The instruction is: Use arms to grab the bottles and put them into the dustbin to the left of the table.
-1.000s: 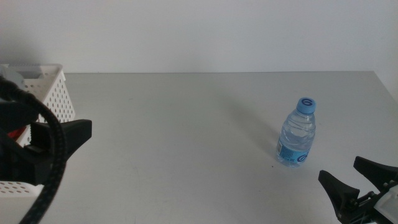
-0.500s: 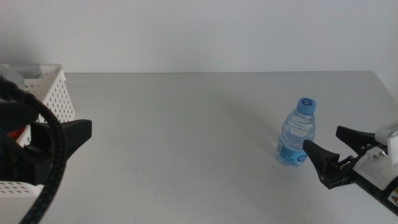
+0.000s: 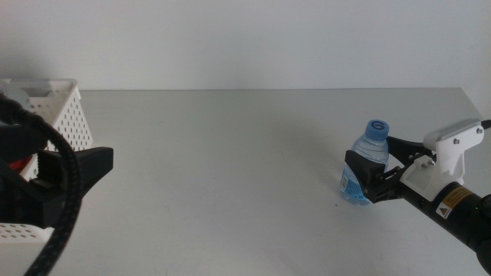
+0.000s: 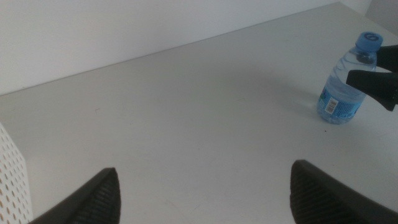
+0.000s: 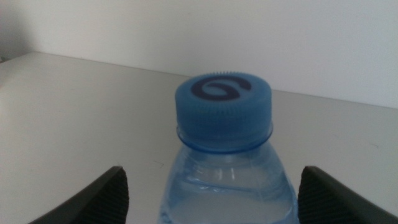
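across the light-grey table [image 3: 230, 169] very little stands: its wide middle is bare, and the task's things sit at opposite ends. at the far left edge is the white perforated dustbin [image 3: 65, 115], with something red just visible through its side, partly hidden by the left arm. the left gripper [image 3: 80, 165] hangs beside that bin, jaws spread wide and holding nothing, waiting. on the right side of the table stands the small clear water bottle [image 3: 367, 165], upright, blue cap on top and blue label low on its body. the right gripper [image 3: 376, 165] has its two dark jaws open on either side of the bottle, at about shoulder height; whether the pads already touch the plastic cannot be told. the right wrist view shows the blue cap [image 5: 224, 106] centred between the spread jaws. the bottle looks filled, so likely somewhat heavy for its size; its thin wall should give under pressure and be smooth, so a hold around the body below the shoulder seems safest, squeezed moderately.
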You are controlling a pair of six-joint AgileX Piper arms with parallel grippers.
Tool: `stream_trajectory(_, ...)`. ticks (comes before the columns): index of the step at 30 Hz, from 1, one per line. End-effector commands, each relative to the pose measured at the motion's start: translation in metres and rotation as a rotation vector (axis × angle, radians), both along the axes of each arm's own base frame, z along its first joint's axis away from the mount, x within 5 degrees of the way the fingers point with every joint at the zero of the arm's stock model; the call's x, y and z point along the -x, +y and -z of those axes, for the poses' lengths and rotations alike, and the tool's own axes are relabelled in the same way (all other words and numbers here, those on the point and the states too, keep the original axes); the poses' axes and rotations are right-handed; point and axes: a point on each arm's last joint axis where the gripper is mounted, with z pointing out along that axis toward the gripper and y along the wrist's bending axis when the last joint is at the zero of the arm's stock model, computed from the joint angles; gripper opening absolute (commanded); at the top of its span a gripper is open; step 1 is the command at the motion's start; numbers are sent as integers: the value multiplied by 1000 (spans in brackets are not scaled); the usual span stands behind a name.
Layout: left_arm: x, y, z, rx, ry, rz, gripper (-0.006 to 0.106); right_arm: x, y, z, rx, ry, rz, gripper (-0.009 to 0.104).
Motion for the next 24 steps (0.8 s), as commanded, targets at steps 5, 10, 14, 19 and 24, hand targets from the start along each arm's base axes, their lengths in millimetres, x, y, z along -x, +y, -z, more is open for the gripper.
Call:
stream_trajectory(5, -1, -1, -15, 59, -82, -6, 94, -14, -3, 0, -42, -141, 76, 93)
stream_trajectory(10, -1, -1, -15, 59, -82, -6, 94, -16, -3, 10, -43, -113, 101, 88)
stream_trajectory(14, -1, -1, -15, 59, -82, -6, 94, -25, 0, 10, -51, -129, 111, 80)
stream_trajectory(19, -1, -1, -15, 59, -82, -6, 94, -35, 10, 6, -41, -152, 75, 51)
stream_trajectory(24, -1, -1, -15, 59, -82, -6, 94, -37, 23, 7, -28, -119, 39, -1)
